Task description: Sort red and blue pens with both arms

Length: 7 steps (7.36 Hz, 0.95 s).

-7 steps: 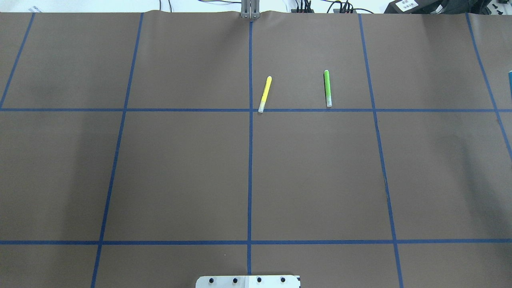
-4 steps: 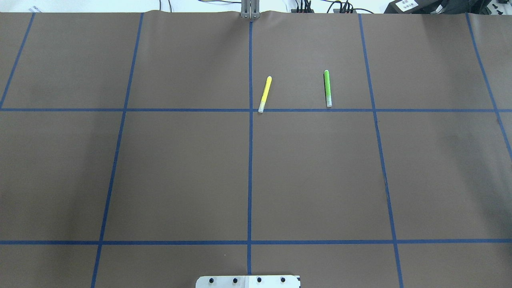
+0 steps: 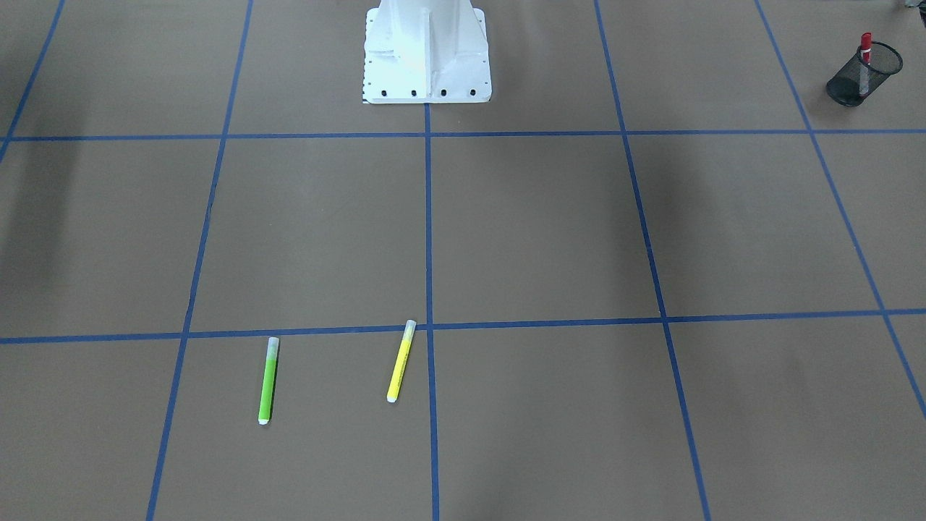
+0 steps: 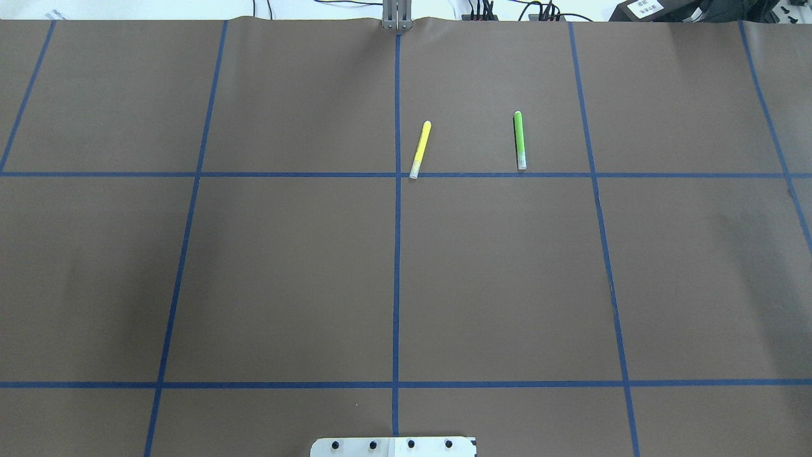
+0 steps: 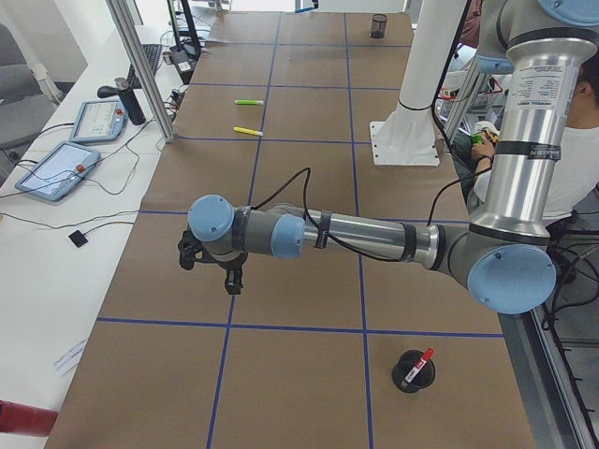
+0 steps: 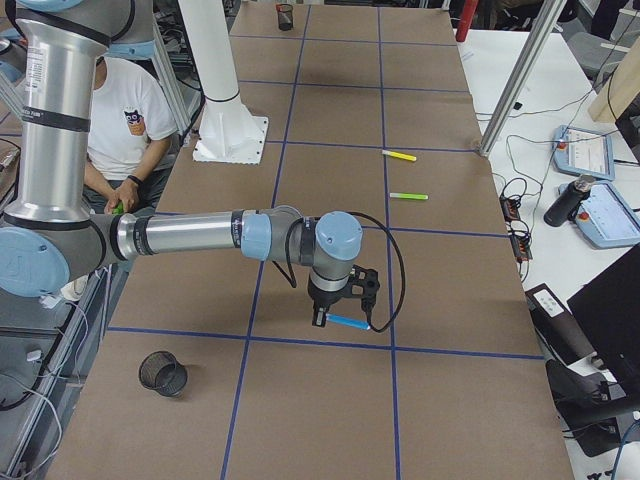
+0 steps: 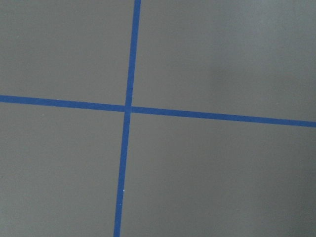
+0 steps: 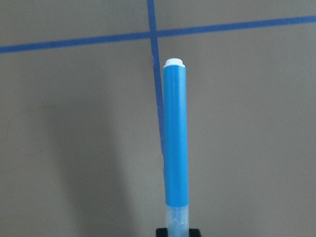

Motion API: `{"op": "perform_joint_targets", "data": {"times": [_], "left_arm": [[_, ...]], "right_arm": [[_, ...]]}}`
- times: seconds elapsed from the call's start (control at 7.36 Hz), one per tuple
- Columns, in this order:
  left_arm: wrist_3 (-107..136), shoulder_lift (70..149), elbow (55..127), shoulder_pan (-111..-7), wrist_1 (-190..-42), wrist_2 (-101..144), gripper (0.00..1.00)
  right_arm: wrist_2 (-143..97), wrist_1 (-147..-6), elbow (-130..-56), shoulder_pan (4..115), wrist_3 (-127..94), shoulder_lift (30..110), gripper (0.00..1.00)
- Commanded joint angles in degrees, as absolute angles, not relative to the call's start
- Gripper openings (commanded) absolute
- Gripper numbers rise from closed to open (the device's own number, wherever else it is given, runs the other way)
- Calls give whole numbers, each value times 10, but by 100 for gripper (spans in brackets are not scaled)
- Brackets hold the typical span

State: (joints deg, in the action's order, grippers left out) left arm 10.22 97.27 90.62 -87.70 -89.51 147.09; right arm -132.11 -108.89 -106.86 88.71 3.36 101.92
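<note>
My right gripper [image 6: 336, 318] is shut on the blue pen [image 6: 349, 322], which lies level in it above the table. The right wrist view shows the blue pen [image 8: 176, 143] held by its pale cap end, over a blue tape cross. The red pen [image 3: 865, 42] stands in a black mesh cup [image 3: 887, 61] at the table's end on my left; the exterior left view shows the same red pen [image 5: 422, 360] there. My left gripper [image 5: 227, 283] hangs over bare table; I cannot tell whether it is open or shut. Neither arm shows in the overhead view.
A yellow pen [image 4: 420, 149] and a lime green pen [image 4: 519, 139] lie on the far half of the table. An empty black mesh cup [image 6: 163, 373] stands near my right arm. The white pedestal [image 3: 427, 51] sits mid-table. A person [image 6: 125, 115] sits behind the robot.
A blue sliver at the right edge of the overhead view one second ago has left that view. The yellow and green pens have not moved.
</note>
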Motion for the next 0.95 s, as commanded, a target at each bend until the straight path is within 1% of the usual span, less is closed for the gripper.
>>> {"op": "perform_joint_targets", "data": {"times": [0.0,0.54,0.82], "left_arm": [[142,1000,907,-854,-900,1494,100],[171,1013,907,-819,-928,1493,100],[171,1016,911,-819,-928,1493,100]], "right_arm": [[-1265,-1225,-1091,932,168,1060,0],[-1203,-1437,-1085,963,353,1077,0],[-1186,-1497,-1082,963,408,1100,0]]}}
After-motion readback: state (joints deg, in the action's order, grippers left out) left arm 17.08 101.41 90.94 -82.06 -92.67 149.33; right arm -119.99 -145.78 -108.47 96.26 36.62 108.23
